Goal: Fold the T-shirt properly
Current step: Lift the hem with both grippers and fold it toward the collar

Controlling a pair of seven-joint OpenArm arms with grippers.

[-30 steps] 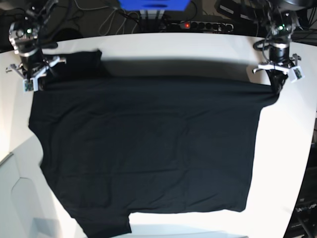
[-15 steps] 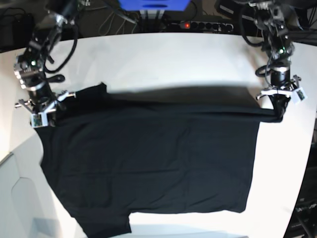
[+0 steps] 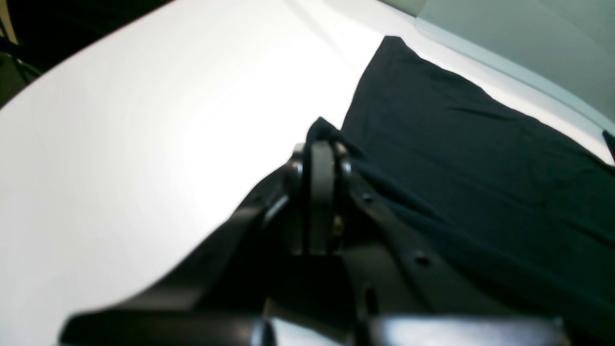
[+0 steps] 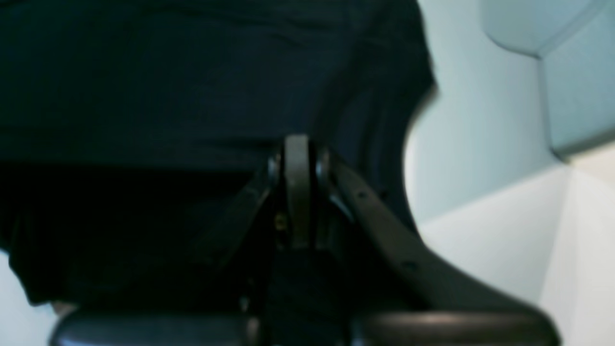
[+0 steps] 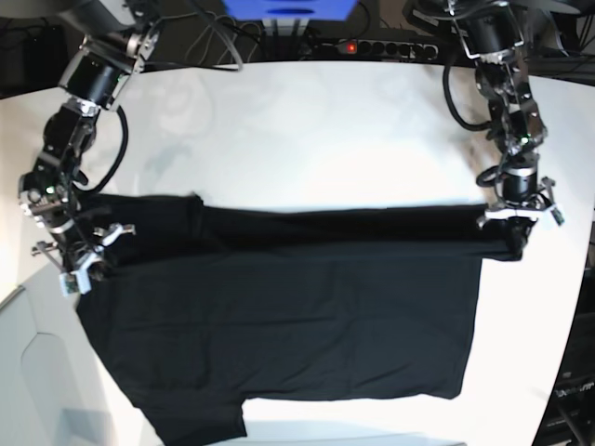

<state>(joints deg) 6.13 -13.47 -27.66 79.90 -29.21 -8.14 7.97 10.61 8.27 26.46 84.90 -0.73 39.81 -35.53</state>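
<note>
White surface (image 5: 325, 130) bearing the black T-shirt (image 5: 288, 316); left hand (image 5: 514, 243) and right hand (image 5: 85, 271) each clamped on its folded-over far edge.

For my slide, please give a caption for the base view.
Both grippers, left and right, hold the T-shirt's far edge, folding it over on the white table.

No text, label, brand, number or sign can be read in any of the three views. The T-shirt (image 5: 279, 316) shows only plain black cloth on the tabletop (image 5: 307, 130), and the small white pieces on the arms near its corners are too small and blurred to read.
</note>
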